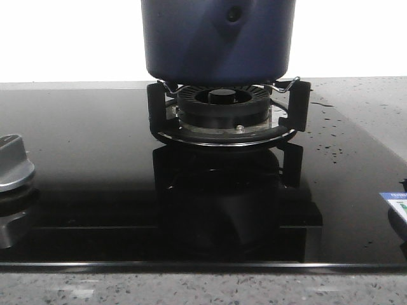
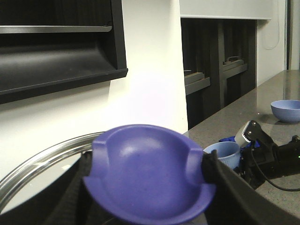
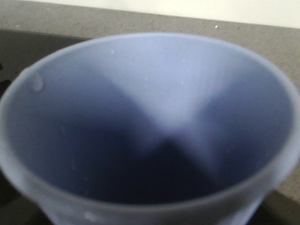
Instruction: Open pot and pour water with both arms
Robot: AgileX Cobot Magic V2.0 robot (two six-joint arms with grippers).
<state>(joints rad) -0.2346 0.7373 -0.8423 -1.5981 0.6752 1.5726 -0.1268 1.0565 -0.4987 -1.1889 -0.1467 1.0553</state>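
A: Pot (image 1: 217,39) sits on the burner ring (image 1: 222,105), hob dark.

B: Left claw (image 2: 149,180) grips the lid's purple knob (image 2: 147,176). Right claw partly seen; a blue cup (image 3: 145,126) fills its view.

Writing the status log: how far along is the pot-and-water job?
Looks done: glass lid with purple knob sits clamped in the left gripper, seemingly off the dark navy cylindrical pot. In hand: pale blue plastic cup fills the right wrist view, droplets inside. Left, probably: the pour; pot's rim is out of view.
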